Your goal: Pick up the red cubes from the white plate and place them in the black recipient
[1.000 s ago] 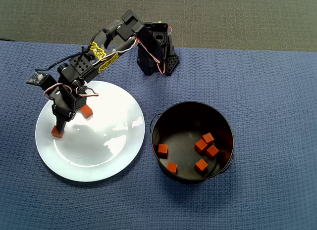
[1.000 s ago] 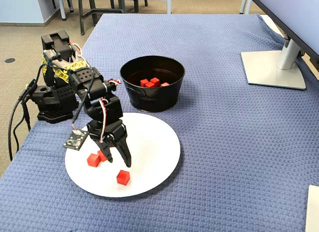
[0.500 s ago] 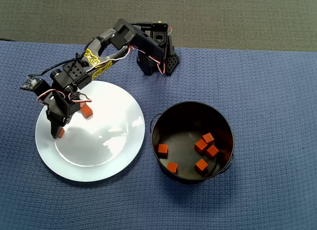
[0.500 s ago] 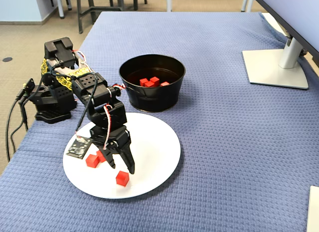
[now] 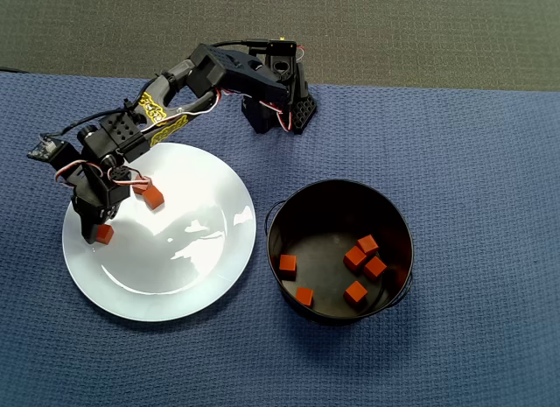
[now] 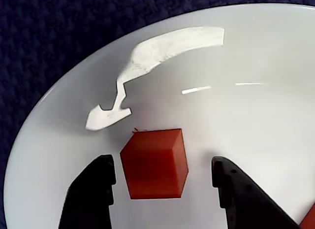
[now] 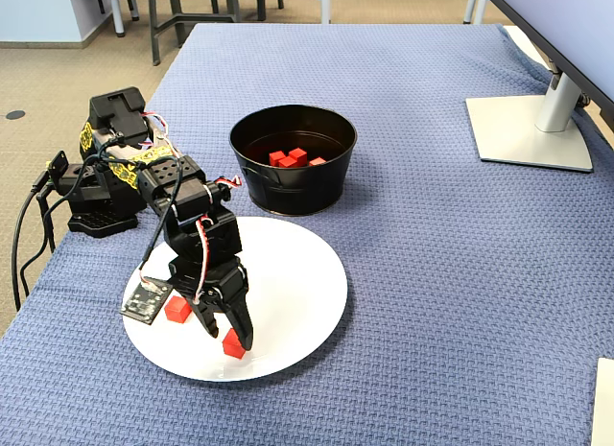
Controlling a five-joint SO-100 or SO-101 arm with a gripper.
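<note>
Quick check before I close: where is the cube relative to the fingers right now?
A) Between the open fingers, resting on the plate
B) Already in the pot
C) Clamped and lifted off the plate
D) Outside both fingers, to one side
A: in the wrist view the red cube sits on the white plate with gaps to both fingers.

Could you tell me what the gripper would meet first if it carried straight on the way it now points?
Probably the red cube lying on the white plate: in the wrist view it sits between the open fingers of the gripper, untouched. The plate lies directly beneath.
</note>
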